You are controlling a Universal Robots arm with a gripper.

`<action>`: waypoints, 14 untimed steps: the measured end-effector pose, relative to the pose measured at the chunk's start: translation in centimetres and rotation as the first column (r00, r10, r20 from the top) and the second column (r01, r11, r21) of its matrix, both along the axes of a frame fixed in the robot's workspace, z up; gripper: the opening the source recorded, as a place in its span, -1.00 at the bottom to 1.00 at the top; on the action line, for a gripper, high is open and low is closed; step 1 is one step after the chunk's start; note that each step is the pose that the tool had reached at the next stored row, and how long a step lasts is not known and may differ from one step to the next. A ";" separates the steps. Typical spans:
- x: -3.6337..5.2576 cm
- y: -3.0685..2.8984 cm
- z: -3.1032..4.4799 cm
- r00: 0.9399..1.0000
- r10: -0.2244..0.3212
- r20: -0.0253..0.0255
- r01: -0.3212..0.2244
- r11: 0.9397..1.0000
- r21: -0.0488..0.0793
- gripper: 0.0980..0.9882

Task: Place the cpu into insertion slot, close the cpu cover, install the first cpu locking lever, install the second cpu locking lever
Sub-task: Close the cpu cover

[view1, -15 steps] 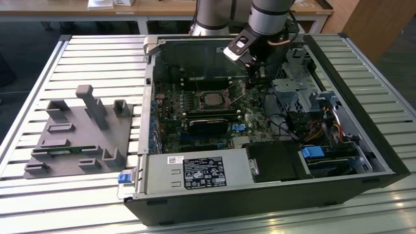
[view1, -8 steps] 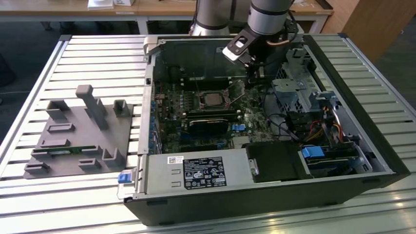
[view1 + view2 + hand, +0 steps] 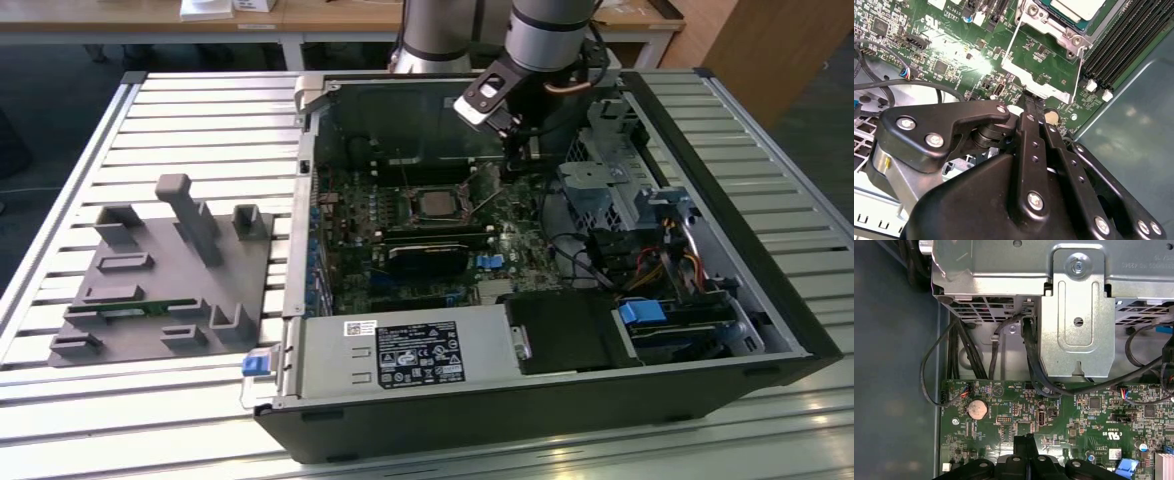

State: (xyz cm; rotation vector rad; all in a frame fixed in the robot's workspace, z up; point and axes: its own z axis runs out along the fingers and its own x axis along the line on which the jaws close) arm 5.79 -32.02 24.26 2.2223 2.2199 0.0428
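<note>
A slatted tabletop (image 3: 200, 110) carries an open black case (image 3: 534, 420) lying on its side. At the exterior view's left a grey fixture (image 3: 160, 280) sits beside it. Inside the case, a power supply (image 3: 400, 355) fills the near corner, and a green board (image 3: 354, 215) covers the floor beyond it. The arm (image 3: 547, 35) reaches down into the case from the far side, over the board. The tool (image 3: 1034, 105) is just beside the slot (image 3: 1046, 22). In both wrist views its fingers (image 3: 1021, 442) are pressed together, and in the second wrist view they sit beside the free edge of the cover (image 3: 1049, 87). The cover stands tilted up from the slot on its hinge, green board showing through its cut-out. The cpu (image 3: 1076, 7) lies flat in the slot, pale face up, uncovered; the exterior view shows it near the board's middle (image 3: 435, 205).
</note>
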 end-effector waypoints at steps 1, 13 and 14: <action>-0.09 0.00 0.00 1.000 0.000 0.000 0.000 1.000 0.000 -0.98; -0.32 0.00 0.00 1.000 0.000 0.000 0.000 1.000 0.000 -0.98; -0.33 0.00 0.00 1.000 0.000 0.000 0.000 1.000 0.000 -0.98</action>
